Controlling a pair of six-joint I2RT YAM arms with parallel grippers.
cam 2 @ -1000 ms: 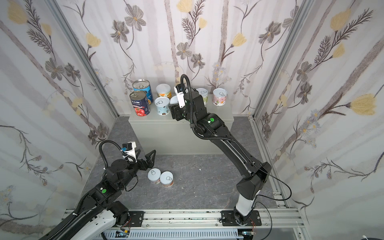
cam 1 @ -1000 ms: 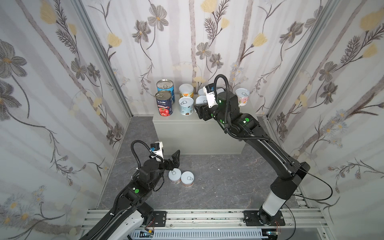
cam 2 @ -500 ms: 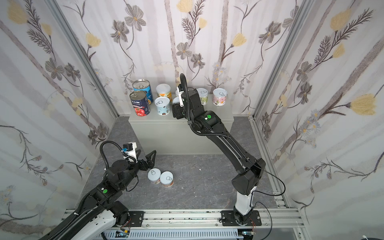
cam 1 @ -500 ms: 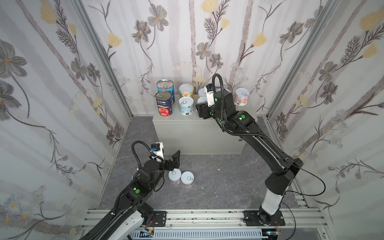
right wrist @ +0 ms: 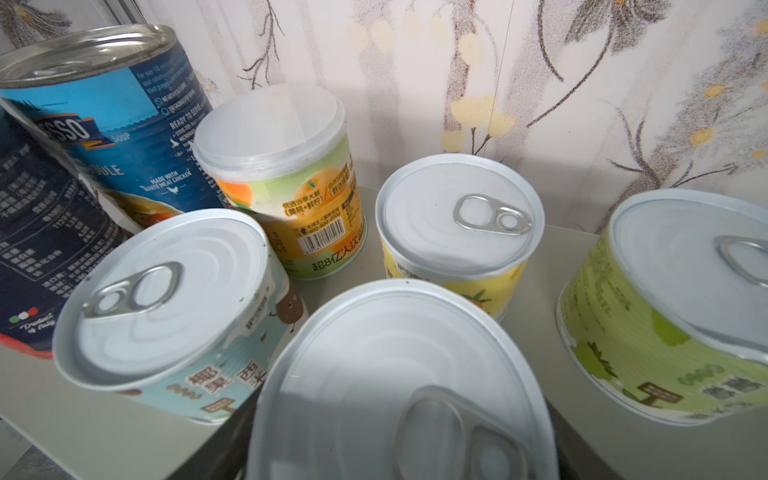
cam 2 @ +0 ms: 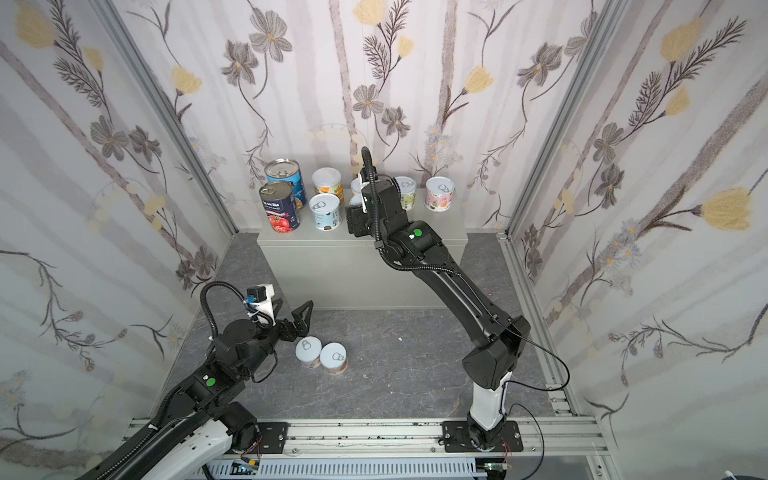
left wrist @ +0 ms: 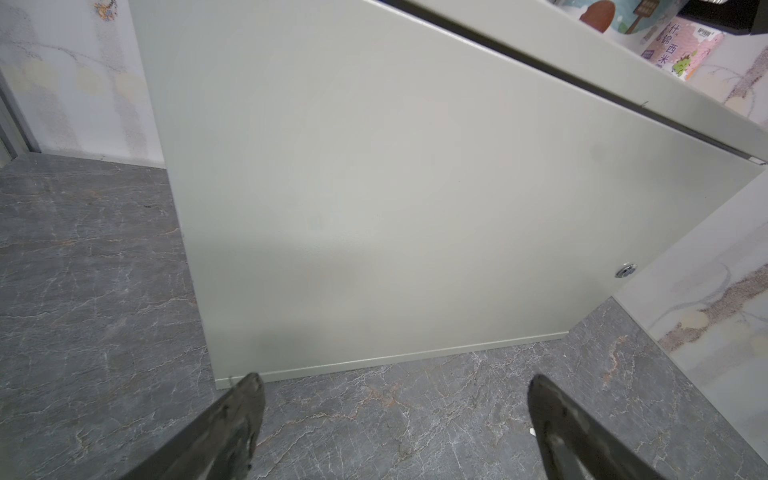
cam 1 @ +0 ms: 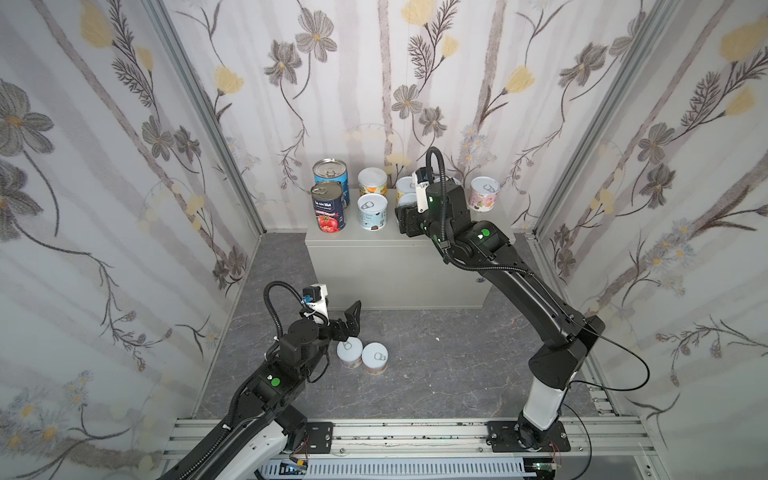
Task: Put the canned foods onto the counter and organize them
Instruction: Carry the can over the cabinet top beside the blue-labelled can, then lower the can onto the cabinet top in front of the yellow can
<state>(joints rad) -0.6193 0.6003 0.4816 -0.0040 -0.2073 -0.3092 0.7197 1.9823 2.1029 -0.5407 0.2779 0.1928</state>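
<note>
Pinching a can (right wrist: pixel 395 374) by its side wall, the right gripper (cam 1: pixel 407 214) holds it at the front row of the counter (cam 1: pixel 395 266), just beside the teal can (cam 1: pixel 372 212). I cannot tell whether its base touches the top yet. Seven others already stand there. Two floor cans (cam 1: pixel 375 357) stand upright and touching on the floor (cam 1: pixel 436 353). The left gripper (left wrist: pixel 395 399) hovers just beside them, jaws spread wide and empty, facing the counter's front.

These cans look rigid and, if full, fairly weighty. The printed labels are smooth and likely slippery under the pads. The safest hold is probably square across the wall at mid-height, never by the pull tab (right wrist: pixel 453 432). The short ones are wide, so the jaws must open fully, and neighbours packed this close leave little room for a finger.

Against a second ago, the right wrist sits slightly farther from the teal can and the elbow has shifted a little. The left arm and floor cans are unchanged.
</note>
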